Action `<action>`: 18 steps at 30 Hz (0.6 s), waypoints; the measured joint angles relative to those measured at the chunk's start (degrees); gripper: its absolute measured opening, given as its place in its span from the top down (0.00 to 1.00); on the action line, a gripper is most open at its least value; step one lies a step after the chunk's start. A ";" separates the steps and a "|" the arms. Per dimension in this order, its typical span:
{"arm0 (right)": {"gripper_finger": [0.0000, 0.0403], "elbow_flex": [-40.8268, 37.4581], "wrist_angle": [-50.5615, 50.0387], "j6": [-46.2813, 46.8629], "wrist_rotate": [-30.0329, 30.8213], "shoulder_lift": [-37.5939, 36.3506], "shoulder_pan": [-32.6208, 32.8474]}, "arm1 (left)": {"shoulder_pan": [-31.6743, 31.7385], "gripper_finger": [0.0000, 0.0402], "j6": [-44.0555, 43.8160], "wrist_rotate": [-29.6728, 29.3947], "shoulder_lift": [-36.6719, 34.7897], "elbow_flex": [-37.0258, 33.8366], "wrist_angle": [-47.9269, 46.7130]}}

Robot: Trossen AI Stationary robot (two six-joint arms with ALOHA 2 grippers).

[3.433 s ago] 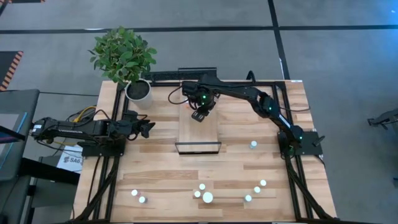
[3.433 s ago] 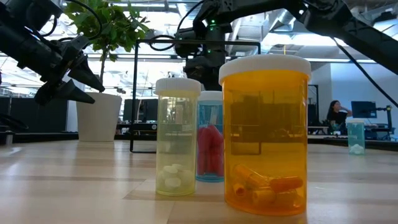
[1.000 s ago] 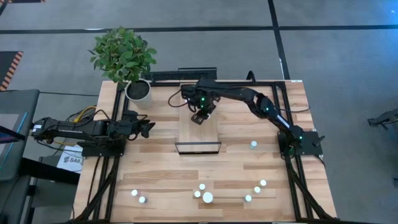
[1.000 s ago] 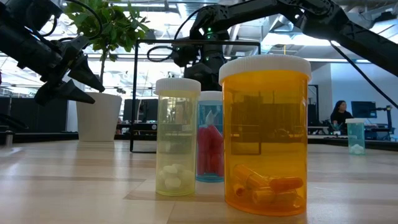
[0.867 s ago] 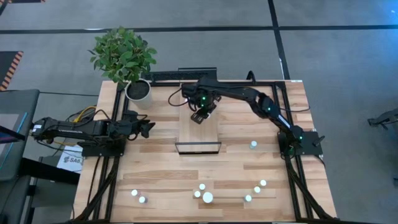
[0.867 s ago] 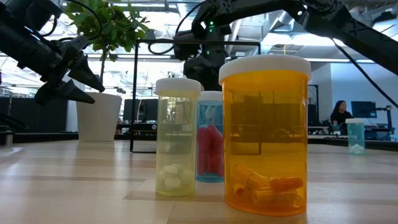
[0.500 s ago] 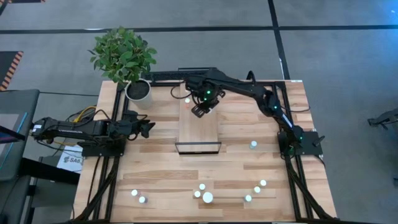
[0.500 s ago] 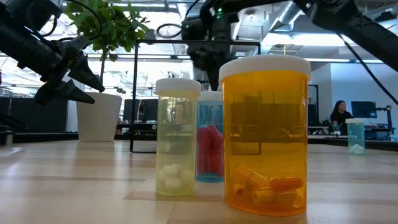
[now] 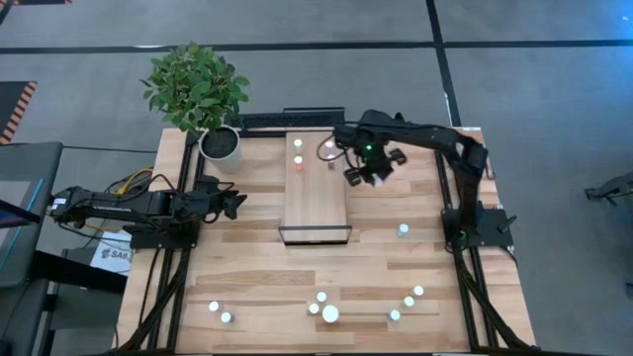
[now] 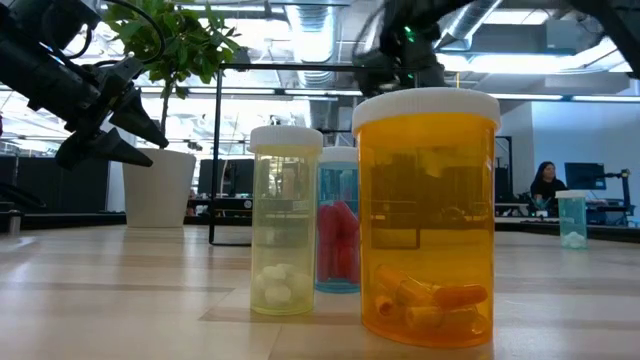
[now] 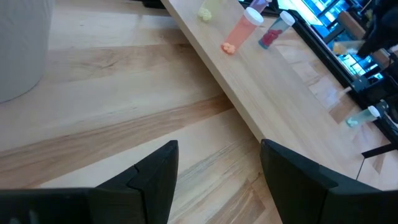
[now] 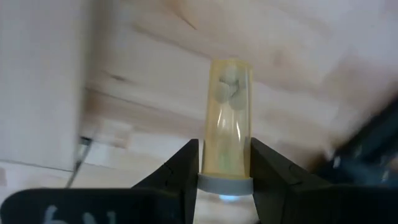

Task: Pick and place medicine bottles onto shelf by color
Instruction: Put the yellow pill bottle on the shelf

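Note:
My right gripper (image 9: 368,174) hangs over the table just right of the shelf (image 9: 316,203), shut on a yellow medicine bottle (image 12: 227,112) with white pills. Four bottles stand at the shelf's far end: a yellowish one (image 11: 205,11), a pink one (image 11: 239,32), an orange one and a blue one with red pills (image 11: 273,28). A teal bottle (image 9: 403,229) stands on the table near the right arm's base. Several more bottles (image 9: 330,314) stand along the near edge, among them a big orange one (image 10: 428,215). At the table's left my left gripper (image 9: 235,203) waits, open and with nothing in it. My right gripper pinches the yellow bottle between its two fingers at the body's end just beside the white cap (image 12: 225,163). The fingers come from above, pointing steeply down. The bottle's body reaches down past the fingertips, clear of the table.
A white plant pot (image 9: 220,144) with a leafy plant stands at the far left corner. The shelf's dark frame (image 9: 315,235) rises at its near end. Bare tabletop lies between the shelf and the near row of bottles.
My right gripper has swung from above the shelf's far part toward the table's right edge, off the shelf, rising a little and rolling about its own axis. My left gripper has kept still.

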 joint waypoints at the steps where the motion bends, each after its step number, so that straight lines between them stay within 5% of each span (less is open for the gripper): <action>1: 0.66 -2.12 0.08 1.10 -1.33 -0.58 -0.77 | 0.00 0.47 0.00 0.00 0.00 0.00 -0.02; 12: 0.67 -22.60 7.93 -4.52 -25.36 -1.54 -10.99 | 0.00 0.47 0.00 0.00 0.00 0.00 0.01; 18: 0.66 -28.09 12.28 -3.48 -26.88 -1.49 -15.13 | 0.02 0.47 0.00 0.00 0.02 0.00 -0.02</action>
